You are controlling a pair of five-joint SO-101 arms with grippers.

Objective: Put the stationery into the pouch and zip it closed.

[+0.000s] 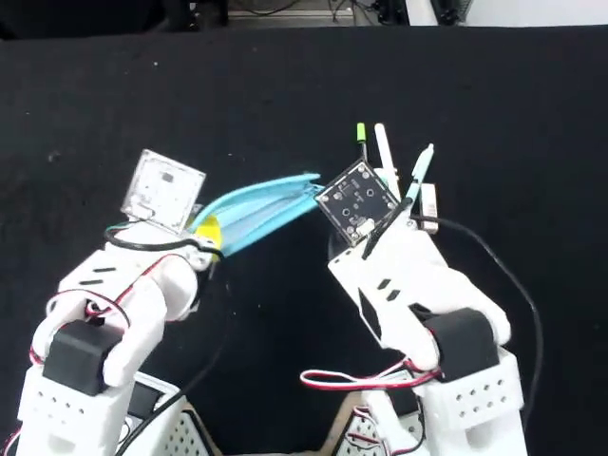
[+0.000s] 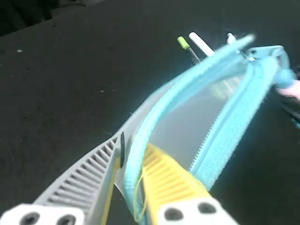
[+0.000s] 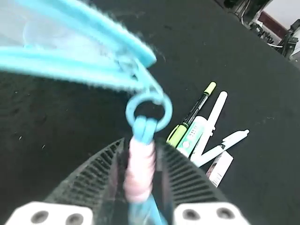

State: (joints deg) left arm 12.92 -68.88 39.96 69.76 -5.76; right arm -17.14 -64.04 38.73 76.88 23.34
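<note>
My left gripper point(image 2: 133, 152) clamped on one end of pouch point(image 1: 261, 209), mid-frame in high view, mouth unzipped. My right gripper point(image 3: 140, 152) pinches the pink zipper pull point(image 3: 139, 171) at its other end. Stationery point(image 1: 387, 157) lies on tabletop point(image 1: 285, 85), upper right of centre.

Nothing legible was recorded: any marks on the green-capped pen point(image 3: 192, 115), the white pen point(image 3: 212, 121) and the small pale block point(image 3: 219, 168) beside them were too small to read, and the blue pouch point(image 1: 256, 211) and its pink zipper pull point(image 3: 140, 171) looked plain.

Black cloth-covered table point(image 1: 95, 95)
</note>
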